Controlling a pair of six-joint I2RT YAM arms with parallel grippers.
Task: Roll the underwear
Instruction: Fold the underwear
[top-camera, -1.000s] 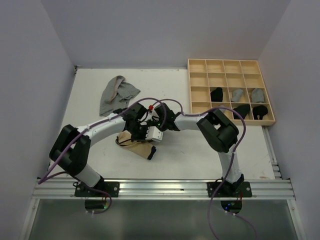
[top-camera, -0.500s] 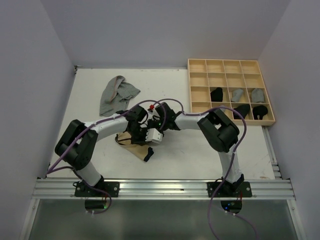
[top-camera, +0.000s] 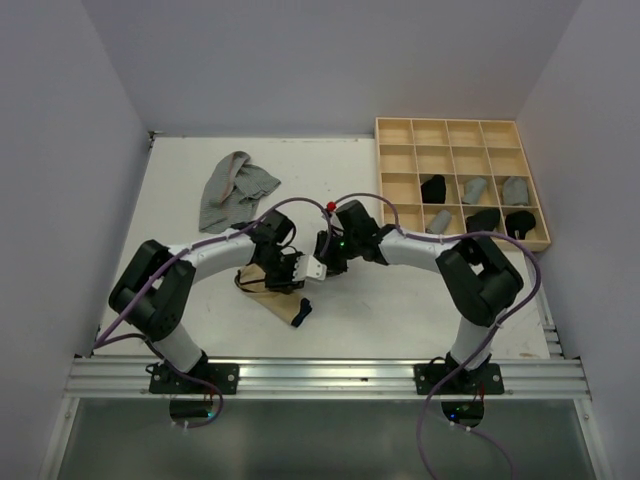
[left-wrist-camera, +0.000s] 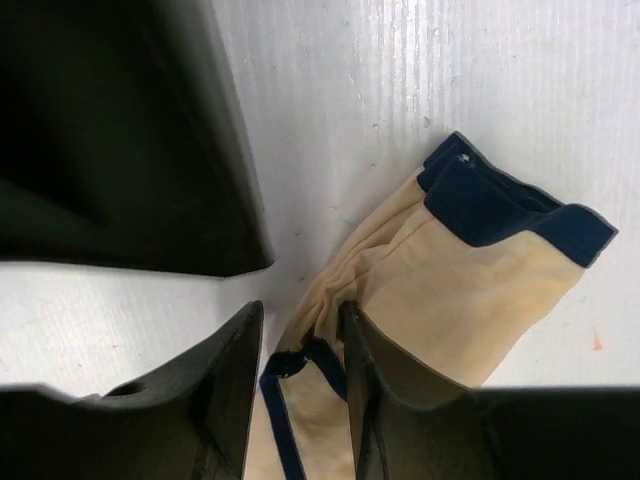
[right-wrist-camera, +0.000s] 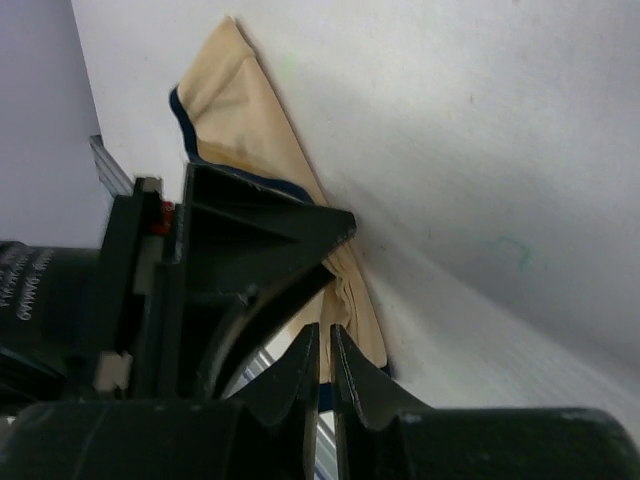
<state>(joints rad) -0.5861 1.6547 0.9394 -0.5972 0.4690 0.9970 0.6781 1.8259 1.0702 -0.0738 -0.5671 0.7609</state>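
The tan-beige underwear (top-camera: 272, 298) with dark trim lies flat on the white table, below both grippers. My left gripper (top-camera: 290, 278) is low over it. In the left wrist view its jaws (left-wrist-camera: 300, 310) stand apart, and a bunched fold of the tan cloth (left-wrist-camera: 480, 280) with a strip of navy trim lies between them. The right-hand finger (left-wrist-camera: 380, 390) touches the fold. My right gripper (top-camera: 312, 268) faces the left one closely. In the right wrist view its fingers (right-wrist-camera: 322, 330) are nearly together with nothing seen between them, and the tan cloth (right-wrist-camera: 235, 110) lies beyond.
A light grey garment (top-camera: 235, 188) lies crumpled at the back left of the table. The pale wooden grid tray (top-camera: 398, 128) stands at the back right, with several rolled black and grey pieces in its lower cells. Both arms meet at mid-table.
My left gripper's jaws have opened off the tan cloth. The right arm's elbow has swung to the right. The cloth's dark-trimmed end now lies slightly nearer the front edge.
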